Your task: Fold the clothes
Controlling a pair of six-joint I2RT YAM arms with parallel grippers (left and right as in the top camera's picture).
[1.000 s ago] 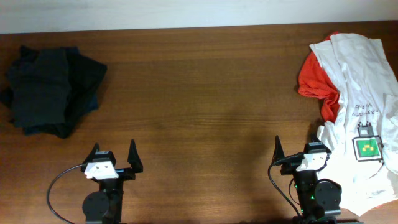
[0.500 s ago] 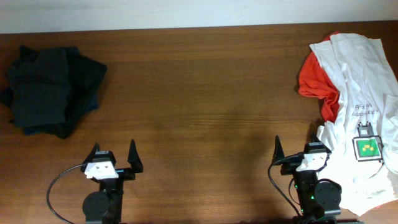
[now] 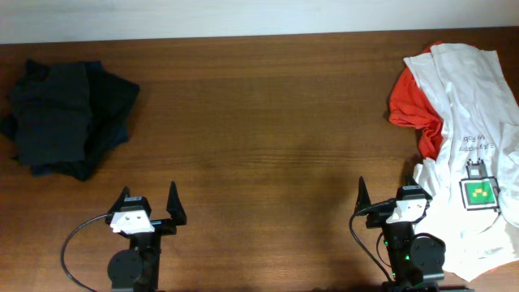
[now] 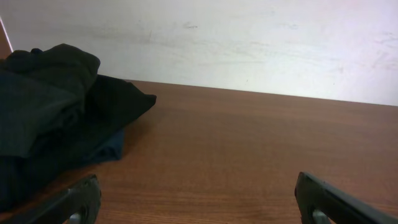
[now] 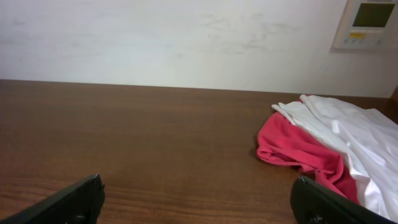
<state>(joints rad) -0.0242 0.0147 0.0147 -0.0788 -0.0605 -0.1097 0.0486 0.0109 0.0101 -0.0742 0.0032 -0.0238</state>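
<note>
Clothes are not being held yet. The left fingers (image 3: 173,199) are spread wide and empty, and so are the right fingers (image 3: 361,195). Just beside the right fingers a white shirt (image 3: 470,81) lies crumpled over a red top (image 3: 405,105), at the right end of the desk (image 3: 268,122). Both need folding, I think. Far off at the left end sits a dark pile (image 3: 61,113), stacked up, maybe done already, though I cannot be sure.
</note>
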